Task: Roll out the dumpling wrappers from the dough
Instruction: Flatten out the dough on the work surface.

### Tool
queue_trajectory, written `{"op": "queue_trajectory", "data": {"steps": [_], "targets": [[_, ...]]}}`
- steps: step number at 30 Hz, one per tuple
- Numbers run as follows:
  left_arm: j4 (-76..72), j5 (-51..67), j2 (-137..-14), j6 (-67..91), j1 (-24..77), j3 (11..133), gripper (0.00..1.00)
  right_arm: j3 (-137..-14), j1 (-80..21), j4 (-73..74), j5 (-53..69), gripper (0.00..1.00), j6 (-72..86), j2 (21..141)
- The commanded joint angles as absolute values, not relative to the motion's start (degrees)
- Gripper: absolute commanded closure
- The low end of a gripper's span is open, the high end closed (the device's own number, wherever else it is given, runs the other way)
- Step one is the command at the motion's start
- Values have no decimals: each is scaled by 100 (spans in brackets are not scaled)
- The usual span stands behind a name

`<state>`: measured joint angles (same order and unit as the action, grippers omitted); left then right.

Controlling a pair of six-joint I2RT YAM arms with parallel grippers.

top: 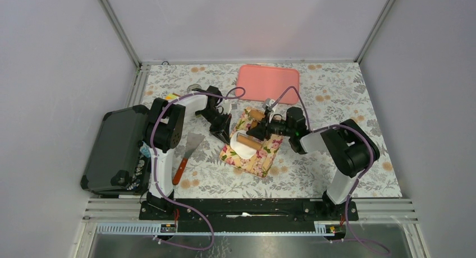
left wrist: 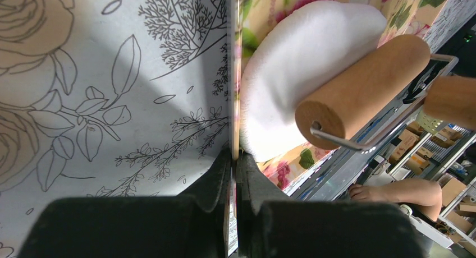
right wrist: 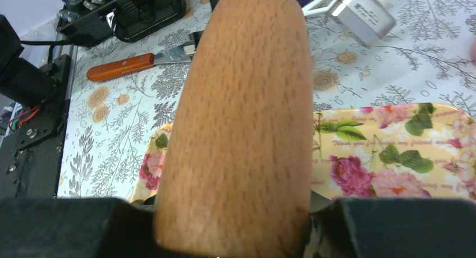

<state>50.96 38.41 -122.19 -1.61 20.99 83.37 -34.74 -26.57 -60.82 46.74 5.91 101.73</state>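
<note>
The left gripper (left wrist: 234, 160) pinches the floral tray (left wrist: 261, 11) by its rim; the right gripper (right wrist: 233, 219) grips the rolling pin (left wrist: 365, 81), which half-covers the dough (left wrist: 303, 50).

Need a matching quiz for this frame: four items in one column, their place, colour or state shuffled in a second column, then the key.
Column 1
1. dough
2. far tray
3. scraper
4. left gripper

Column 2
A. shut on the edge of the floral board
B. pink
C. lying flat, left of the floral board
D. on the floral board, under the wooden roller

Pairs: 1-D, 2-B, 3-C, 4-A
</note>
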Motion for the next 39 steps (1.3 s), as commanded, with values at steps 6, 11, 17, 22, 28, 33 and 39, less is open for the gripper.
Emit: {"op": "queue_trajectory", "data": {"steps": [6, 11, 17, 22, 28, 33, 39], "targets": [[4584, 2719, -12428, -423, 2037, 8212, 100, -3242, -3104, -4543, 4884, 100, -468, 10161], [4584, 2721, -12426, -422, 2039, 8214, 100, -3261, -3227, -4004, 4992, 100, -826, 10131], [4582, 2725, -12429, -422, 2034, 8218, 100, -3228, -3378, -3569, 5167, 100, -1194, 10073], [4582, 2723, -12436, -423, 2033, 8222, 100, -3195, -3454, -3267, 5339, 100, -1511, 9992], [4585, 2711, -12434, -422, 2030, 8220, 100, -3185, -3491, -2981, 5475, 100, -1890, 9922], [4576, 2713, -12436, -422, 2031, 8224, 100, -3248, -3550, -2589, 5567, 100, -2224, 9879], [4583, 2697, -12435, -414, 2038, 8225, 100, -3448, -3640, -1830, 5721, 100, -2760, 9809]]}}
